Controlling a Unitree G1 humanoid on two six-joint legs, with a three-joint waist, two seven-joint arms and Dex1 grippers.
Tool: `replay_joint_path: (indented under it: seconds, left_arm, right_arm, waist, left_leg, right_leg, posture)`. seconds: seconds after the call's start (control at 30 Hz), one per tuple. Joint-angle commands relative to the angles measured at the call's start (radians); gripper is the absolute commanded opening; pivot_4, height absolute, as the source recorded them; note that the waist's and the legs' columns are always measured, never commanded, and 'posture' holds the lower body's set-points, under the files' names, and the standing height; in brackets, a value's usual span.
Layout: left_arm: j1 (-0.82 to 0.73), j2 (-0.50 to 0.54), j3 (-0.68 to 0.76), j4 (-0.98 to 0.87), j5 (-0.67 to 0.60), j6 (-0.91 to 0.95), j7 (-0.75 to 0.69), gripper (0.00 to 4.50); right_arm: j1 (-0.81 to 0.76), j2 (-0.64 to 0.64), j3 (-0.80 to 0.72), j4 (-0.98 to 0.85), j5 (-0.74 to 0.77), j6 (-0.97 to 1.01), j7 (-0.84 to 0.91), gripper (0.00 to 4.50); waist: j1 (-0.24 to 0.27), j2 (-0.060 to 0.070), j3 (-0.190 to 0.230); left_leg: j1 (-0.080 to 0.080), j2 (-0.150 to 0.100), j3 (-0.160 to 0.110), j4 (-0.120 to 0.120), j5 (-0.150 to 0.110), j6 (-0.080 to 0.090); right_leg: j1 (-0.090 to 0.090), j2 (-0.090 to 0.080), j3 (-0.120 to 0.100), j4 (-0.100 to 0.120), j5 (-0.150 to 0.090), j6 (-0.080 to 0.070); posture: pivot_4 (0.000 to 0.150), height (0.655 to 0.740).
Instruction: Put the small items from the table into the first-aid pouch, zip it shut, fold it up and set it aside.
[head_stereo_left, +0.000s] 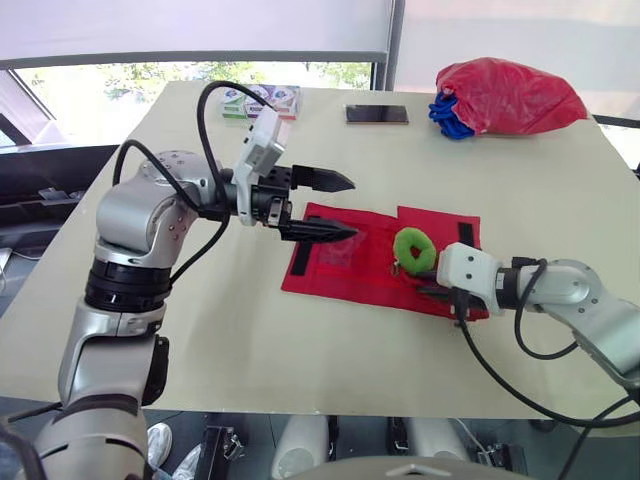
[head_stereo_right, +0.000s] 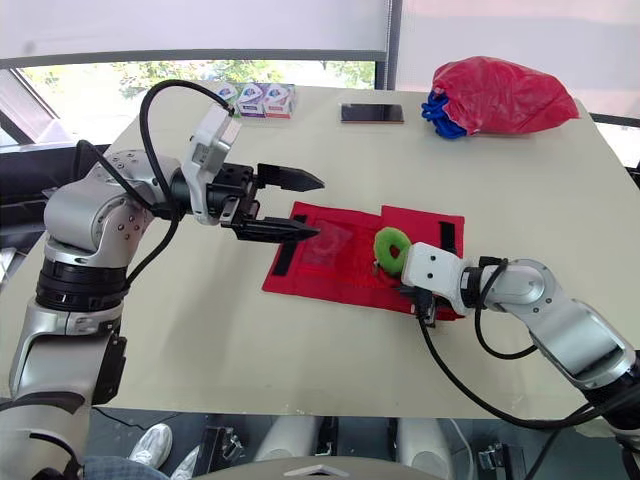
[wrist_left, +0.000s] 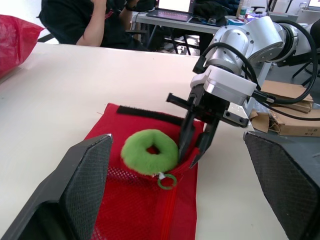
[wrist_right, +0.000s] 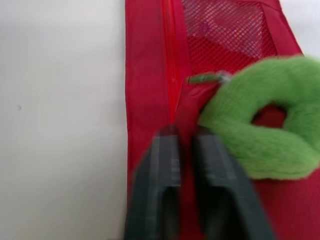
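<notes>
One tabletop: pale, carrying everything below
First-aid pouch: red, lying open and flat near the middle, mesh pocket facing up
Red bag: far right corner
Left hand: fingers spread wide, hovering over the pouch's left end, holding nothing
Right hand: fingers pressed nearly together on the pouch's fabric beside the zipper
Small boxes: far edge
Phone: far edge
Green ring: fuzzy, resting on the pouch, just beside the right hand

- A red plastic bag lay far right, touching a blue bundle.
- A dark phone lay flat nearby.
- A person sat behind, near a laptop.
</notes>
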Motion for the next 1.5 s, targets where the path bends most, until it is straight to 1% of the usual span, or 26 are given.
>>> replay_joint_path:
  seconds: [0.03,0.07,0.17,0.2,0.23,0.27,0.37,0.47,0.6,0.73,0.83,1.0,1.13,1.27,1.37,1.4,1.43,1.47,1.5]
  left_arm:
    - [0.023,0.011,0.041,-0.004,-0.01,-0.009,0.018,4.5]
    - [0.032,0.007,0.048,0.0,-0.013,-0.005,0.026,4.5]
    - [0.079,-0.009,0.084,0.022,-0.048,0.037,0.061,4.5]
    - [0.092,-0.011,0.089,0.033,-0.046,0.042,0.073,4.5]
    - [0.099,-0.01,0.092,0.039,-0.042,0.043,0.079,4.5]
    - [0.117,-0.012,0.097,0.058,-0.038,0.044,0.086,4.5]
    - [0.152,-0.042,0.135,0.173,-0.03,0.105,0.189,4.5]
    - [0.179,-0.067,0.168,0.242,-0.034,0.137,0.247,4.5]
    - [0.207,-0.094,0.199,0.34,-0.002,0.109,0.322,4.5]
    - [0.189,-0.113,0.239,0.414,-0.018,0.202,0.412,4.5]
    - [0.179,-0.111,0.233,0.43,-0.05,0.323,0.402,4.5]
    - [0.141,-0.147,0.213,0.488,-0.025,0.421,0.456,4.5]
    - [0.099,-0.172,0.216,0.532,-0.045,0.504,0.448,4.5]
    - [0.089,-0.182,0.209,0.534,-0.084,0.596,0.397,4.5]
    - [0.082,-0.183,0.24,0.551,-0.101,0.625,0.396,4.5]
    - [0.081,-0.18,0.246,0.557,-0.101,0.627,0.398,4.09]
    - [0.084,-0.175,0.247,0.559,-0.1,0.625,0.395,3.98]
    - [0.086,-0.172,0.247,0.559,-0.099,0.624,0.393,3.7]
    - [0.087,-0.169,0.253,0.564,-0.101,0.624,0.391,3.22]
  right_arm:
    - [0.032,0.0,-0.128,-0.071,0.08,0.031,0.031,2.44]
    - [0.044,-0.003,-0.152,-0.087,0.099,0.038,0.038,2.84]
    - [0.116,0.042,-0.295,-0.157,0.253,0.079,0.032,4.26]
    - [0.135,0.048,-0.328,-0.175,0.283,0.087,0.033,4.46]
    - [0.146,0.048,-0.346,-0.187,0.297,0.093,0.033,4.46]
    - [0.162,0.059,-0.393,-0.2,0.342,0.105,0.023,4.46]
    - [0.182,0.095,-0.53,-0.221,0.478,0.145,-0.022,4.46]
    - [0.189,0.085,-0.589,-0.225,0.527,0.166,-0.036,4.46]
    - [0.19,0.068,-0.641,-0.228,0.571,0.179,-0.047,4.46]
    - [0.188,0.049,-0.65,-0.228,0.577,0.168,-0.042,4.46]
    - [0.188,0.037,-0.645,-0.227,0.566,0.152,-0.029,4.46]
    - [0.181,0.054,-0.615,-0.228,0.561,0.136,-0.037,4.46]
    - [0.162,0.068,-0.596,-0.233,0.566,0.136,-0.06,4.46]
    - [0.151,0.065,-0.592,-0.235,0.568,0.146,-0.078,4.46]
    - [0.142,0.061,-0.593,-0.237,0.577,0.154,-0.09,4.46]
    - [0.14,0.06,-0.595,-0.237,0.58,0.155,-0.091,4.5]
    - [0.14,0.058,-0.596,-0.237,0.581,0.155,-0.092,4.5]
    - [0.14,0.057,-0.597,-0.237,0.582,0.155,-0.092,4.5]
    - [0.14,0.055,-0.598,-0.237,0.582,0.155,-0.092,4.5]
  waist:
    - [0.0,0.0,0.0]
    - [0.0,0.0,0.0]
    - [0.0,0.0,0.0]
    - [-0.001,0.0,0.0]
    - [-0.001,0.0,0.0]
    - [-0.001,0.0,0.0]
    - [0.0,0.0,0.0]
    - [-0.001,-0.001,0.0]
    - [0.0,-0.002,0.0]
    - [0.0,-0.002,0.0]
    - [0.001,-0.002,0.0]
    - [0.001,-0.003,-0.001]
    - [0.001,-0.003,-0.001]
    - [0.0,-0.003,-0.001]
    - [0.0,-0.003,-0.001]
    - [0.0,-0.003,-0.001]
    - [0.0,-0.003,-0.001]
    - [0.0,-0.003,-0.001]
    - [0.0,-0.003,-0.001]
  left_leg:
    - [0.0,0.0,0.0,0.0,0.0,0.0]
    - [0.0,0.0,0.0,0.0,0.0,0.0]
    - [0.0,0.001,0.0,0.0,0.0,0.0]
    - [0.002,0.001,0.0,0.0,0.0,0.0]
    - [0.001,0.001,-0.001,0.0,0.0,0.0]
    - [0.002,0.001,-0.001,0.0,0.0,0.0]
    - [0.002,0.001,-0.001,0.001,-0.001,0.002]
    - [0.003,0.001,-0.001,0.001,-0.002,0.003]
    - [0.002,0.001,-0.001,0.001,-0.002,0.003]
    - [0.002,0.001,-0.002,0.001,-0.001,0.002]
    - [0.002,0.0,-0.002,0.001,-0.001,0.002]
    - [0.002,0.0,-0.002,0.001,-0.001,0.002]
    - [0.002,0.0,-0.002,0.001,-0.001,0.002]
    - [0.002,-0.001,-0.002,0.001,0.0,0.0]
    - [0.002,-0.001,-0.003,0.001,0.0,0.0]
    - [0.002,-0.001,-0.002,0.001,0.0,0.0]
    - [0.002,-0.001,-0.002,0.001,0.0,0.0]
    - [0.002,-0.001,-0.002,0.001,0.0,0.0]
    - [0.002,-0.001,-0.002,0.001,0.0,0.0]
  right_leg:
    - [0.0,0.0,0.0,0.0,0.0,0.0]
    - [0.0,0.0,0.0,0.001,0.0,0.0]
    - [0.0,0.0,0.0,0.001,0.001,0.001]
    - [0.002,0.0,-0.001,0.001,0.001,0.002]
    - [0.002,0.0,-0.001,0.001,0.001,0.002]
    - [0.002,0.0,-0.002,0.001,0.002,0.003]
    - [0.003,0.0,-0.001,0.002,0.002,0.003]
    - [0.003,-0.001,-0.002,0.002,0.002,0.003]
    - [0.003,-0.002,-0.002,0.002,0.002,0.002]
    - [0.002,-0.002,-0.003,0.002,0.002,0.002]
    - [0.002,-0.003,-0.003,0.002,0.002,0.002]
    - [0.003,-0.003,-0.003,0.002,0.002,0.002]
    - [0.003,-0.003,-0.003,0.003,0.002,0.002]
    - [0.003,-0.003,-0.003,0.003,0.002,0.002]
    - [0.003,-0.003,-0.003,0.003,0.002,0.002]
    - [0.003,-0.003,-0.003,0.003,0.002,0.002]
    - [0.003,-0.003,-0.003,0.003,0.002,0.002]
    - [0.003,-0.003,-0.003,0.003,0.002,0.002]
    - [0.002,-0.003,-0.003,0.003,0.002,0.002]
  posture:
    - [0.15,0.74]
    - [0.15,0.74]
    - [0.15,0.74]
    - [0.15,0.74]
    - [0.15,0.74]
    - [0.15,0.74]
    - [0.15,0.74]
    - [0.15,0.74]
    - [0.15,0.74]
    - [0.15,0.74]
    - [0.15,0.74]
    - [0.15,0.74]
    - [0.15,0.74]
    - [0.15,0.74]
    - [0.15,0.74]
    - [0.15,0.74]
    - [0.15,0.74]
    - [0.15,0.74]
    - [0.15,0.74]
